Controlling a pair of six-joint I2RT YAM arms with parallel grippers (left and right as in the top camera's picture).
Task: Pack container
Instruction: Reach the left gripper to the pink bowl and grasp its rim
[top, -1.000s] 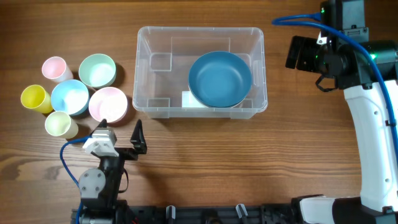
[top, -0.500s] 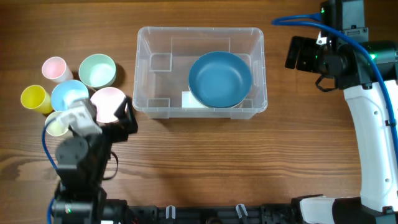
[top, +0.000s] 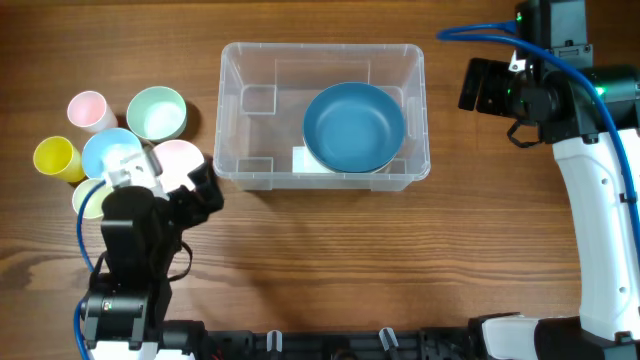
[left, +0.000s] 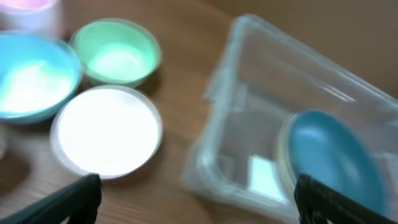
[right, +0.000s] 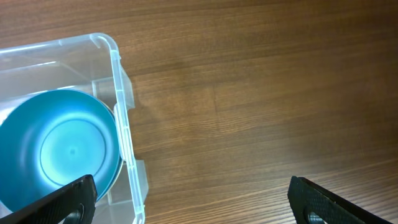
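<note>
The clear container (top: 236, 120) stands at the middle back of the table with a dark blue bowl (top: 353, 126) in its right half. My left gripper (top: 178, 174) is open and empty, high above the pink bowl (top: 172, 158) at the container's front left corner. In the left wrist view my left gripper (left: 196, 202) spans the gap between the pink bowl (left: 107, 130) and the container (left: 211, 155). My right gripper (top: 485, 85) is open and empty to the right of the container. The right wrist view shows that gripper (right: 193, 205), the container's rim (right: 121, 124) and the blue bowl (right: 62, 146).
Left of the container is a cluster: a green bowl (top: 157, 113), a light blue bowl (top: 108, 152), a pink cup (top: 87, 108), a yellow cup (top: 55, 158) and a pale yellow cup (top: 86, 202) partly under my left arm. The green bowl (left: 116, 53) shows in the left wrist view.
My left arm swung from the table's front edge up and left to the bowl cluster, then shifted slightly right over the pink bowl. The right arm has not moved.
</note>
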